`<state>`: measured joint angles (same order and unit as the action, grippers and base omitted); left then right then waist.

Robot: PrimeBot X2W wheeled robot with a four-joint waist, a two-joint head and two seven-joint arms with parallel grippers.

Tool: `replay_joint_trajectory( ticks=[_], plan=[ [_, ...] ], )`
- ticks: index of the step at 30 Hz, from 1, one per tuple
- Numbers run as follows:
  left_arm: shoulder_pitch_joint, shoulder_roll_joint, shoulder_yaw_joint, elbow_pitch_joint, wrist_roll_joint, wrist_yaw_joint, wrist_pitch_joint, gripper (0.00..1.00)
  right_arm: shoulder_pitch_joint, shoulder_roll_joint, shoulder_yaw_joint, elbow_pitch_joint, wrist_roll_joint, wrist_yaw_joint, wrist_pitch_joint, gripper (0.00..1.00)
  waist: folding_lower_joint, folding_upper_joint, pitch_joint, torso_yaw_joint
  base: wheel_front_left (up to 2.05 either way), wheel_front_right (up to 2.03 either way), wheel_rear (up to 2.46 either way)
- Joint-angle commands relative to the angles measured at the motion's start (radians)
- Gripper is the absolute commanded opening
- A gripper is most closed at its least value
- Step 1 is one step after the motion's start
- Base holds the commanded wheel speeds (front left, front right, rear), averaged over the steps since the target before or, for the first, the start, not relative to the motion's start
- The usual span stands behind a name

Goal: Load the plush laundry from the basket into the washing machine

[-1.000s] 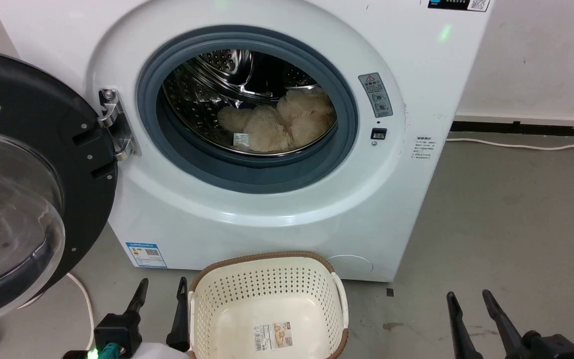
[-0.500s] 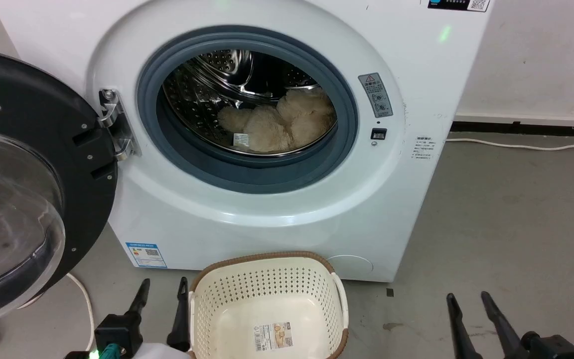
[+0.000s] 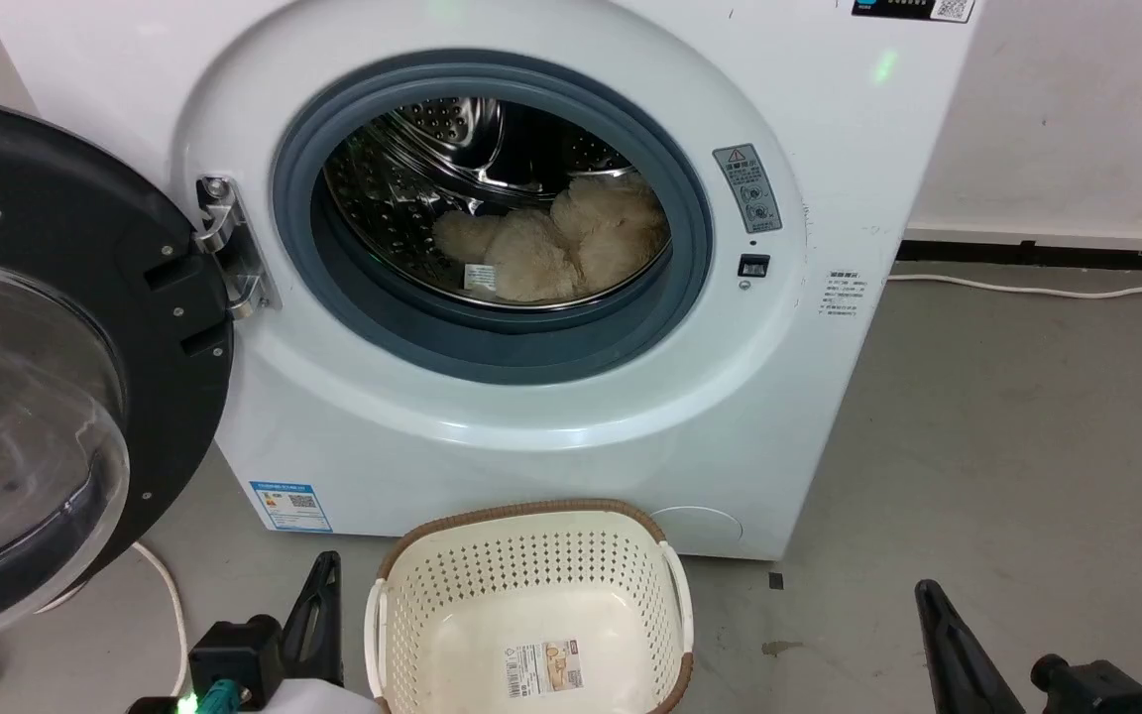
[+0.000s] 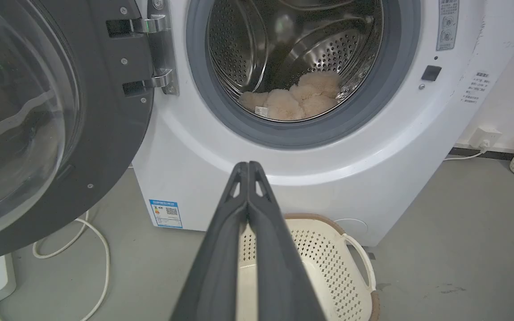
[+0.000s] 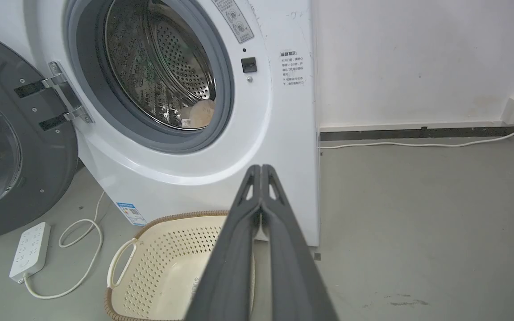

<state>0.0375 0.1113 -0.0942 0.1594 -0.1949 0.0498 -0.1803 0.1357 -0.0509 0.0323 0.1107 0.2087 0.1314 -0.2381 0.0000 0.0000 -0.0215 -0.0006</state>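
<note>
Plush laundry [image 3: 571, 248] inside washing machine [image 3: 492, 426] (door [image 3: 56, 238] open)

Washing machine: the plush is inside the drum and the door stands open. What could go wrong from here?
1. The plush laundry lies low near the grey gasket; closing the door might pinch its edge.
2. A white cable loops on the floor by that door, beside the shut left gripper; reaching over could snag it.
3. The basket stands close before the washing machine; rolling forward may push it.
</note>
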Motion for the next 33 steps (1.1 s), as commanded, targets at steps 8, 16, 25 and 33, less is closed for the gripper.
replay_joint_trajectory(
  ticks=[8,16,25,33],
  plan=[
    [-0.006,-0.006,0.010,-0.021,0.023,-0.008,0.018,0.00,-0.019,0.000,-0.005,-0.015,-0.024,0.000,0.022,0.00,0.0000,0.0000,0.002,0.000,0.00,0.00,0.00],
    [-0.008,-0.010,0.016,-0.031,0.036,-0.011,0.031,0.00,-0.028,0.000,-0.007,-0.023,-0.038,0.000,0.039,0.00,0.0000,0.0000,0.003,0.000,0.00,0.00,0.00],
    [-0.011,-0.015,0.023,-0.043,0.051,-0.015,0.045,0.00,-0.038,0.000,-0.009,-0.031,-0.054,0.000,0.057,0.00,0.0000,0.0000,0.005,0.000,0.00,0.00,0.00],
    [-0.013,-0.019,0.030,-0.054,0.064,-0.018,0.057,0.00,-0.047,0.000,-0.011,-0.038,-0.068,0.000,0.074,0.00,0.0000,0.0000,0.007,0.000,0.00,0.00,0.00]
  ],
)
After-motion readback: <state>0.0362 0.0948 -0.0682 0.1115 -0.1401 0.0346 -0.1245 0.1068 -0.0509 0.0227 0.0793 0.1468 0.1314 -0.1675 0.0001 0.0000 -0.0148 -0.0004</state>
